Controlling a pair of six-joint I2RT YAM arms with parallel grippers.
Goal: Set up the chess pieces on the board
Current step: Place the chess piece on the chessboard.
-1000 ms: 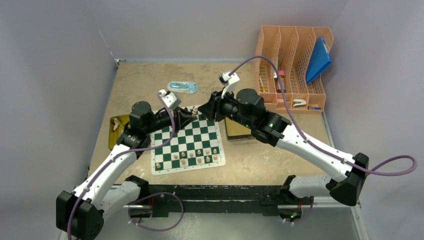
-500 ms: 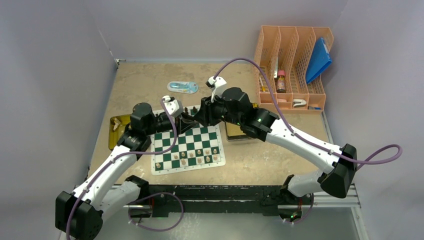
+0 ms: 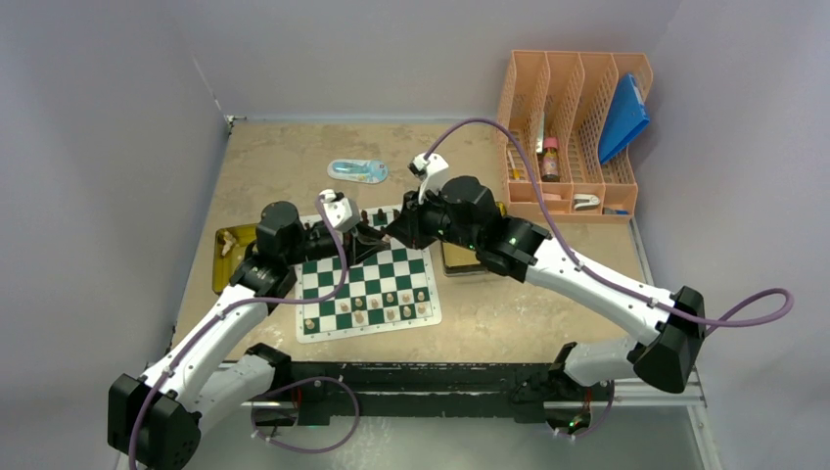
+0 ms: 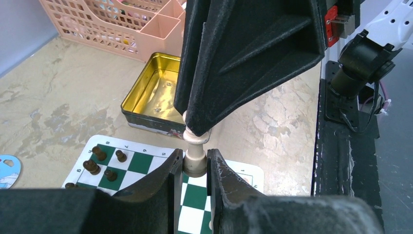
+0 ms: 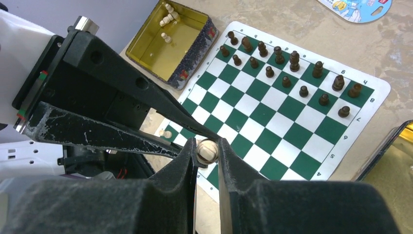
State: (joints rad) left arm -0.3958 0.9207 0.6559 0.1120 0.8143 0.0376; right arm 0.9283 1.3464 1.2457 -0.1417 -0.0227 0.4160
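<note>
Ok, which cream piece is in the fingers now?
The cream piece pinched by both the left fingers and right fingers, clear of the board; other cream ones stand on squares or lie in the gold tin.

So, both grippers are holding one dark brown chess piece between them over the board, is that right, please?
Not quite: the chess piece is cream, not dark brown. The left wrist view shows the left gripper clamping its base and the right gripper on its top, over the board.

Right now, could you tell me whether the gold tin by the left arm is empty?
Not empty. The right wrist view shows several cream chess pieces lying in the tin, most of its floor bare.
</note>
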